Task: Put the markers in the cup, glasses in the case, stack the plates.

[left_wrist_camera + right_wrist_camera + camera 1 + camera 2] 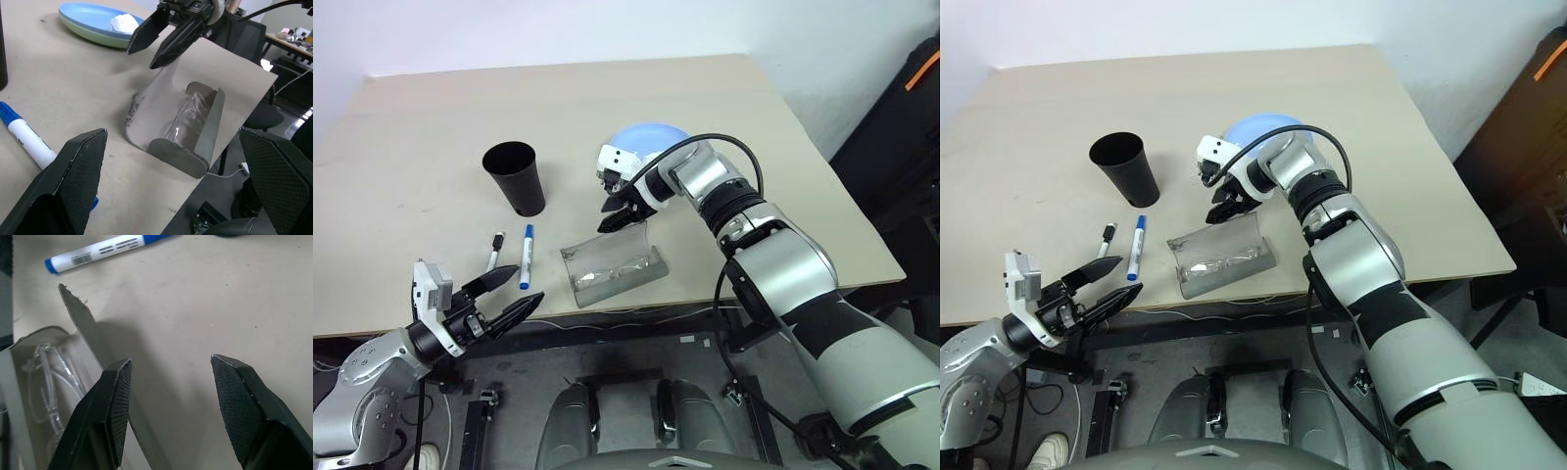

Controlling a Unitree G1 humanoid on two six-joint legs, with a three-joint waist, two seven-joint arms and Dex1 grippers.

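On the bench (724,108), the grey case (614,269) lies open near the front edge, its long axis running across, the clear glasses (46,382) inside. The right tool (620,213) hovers over its raised lid, fingers apart and empty. Behind sit the stacked plates (93,27), a white tissue (122,22) on top. Left of the case, both markers (526,257) point toward the upright black cup (516,176). The left tool (509,294) gapes wide, holding nothing, at the bench's front edge.
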